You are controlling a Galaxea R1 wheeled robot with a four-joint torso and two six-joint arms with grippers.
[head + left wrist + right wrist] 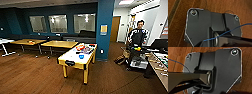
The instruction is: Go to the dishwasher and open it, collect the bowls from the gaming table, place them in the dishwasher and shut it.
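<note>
Ahead, the gaming table (75, 58) stands on the brown wood floor (30, 77), at about twelve o'clock from the robot. A blue bowl (81, 56) sits on its white top; toward the far end lie colourful game boxes (83, 48). Plain yellow-wood tables (58, 44) stand beyond, at about eleven o'clock. At two o'clock a person (137, 37) stands by a dark cart (160, 62). Whether either gripper is spread or pressed together cannot be told.

The yellow-rimmed, white-topped gaming table (75, 61) stands on wood floor, a bright blue bowl (81, 56) upright on its surface near the middle.
</note>
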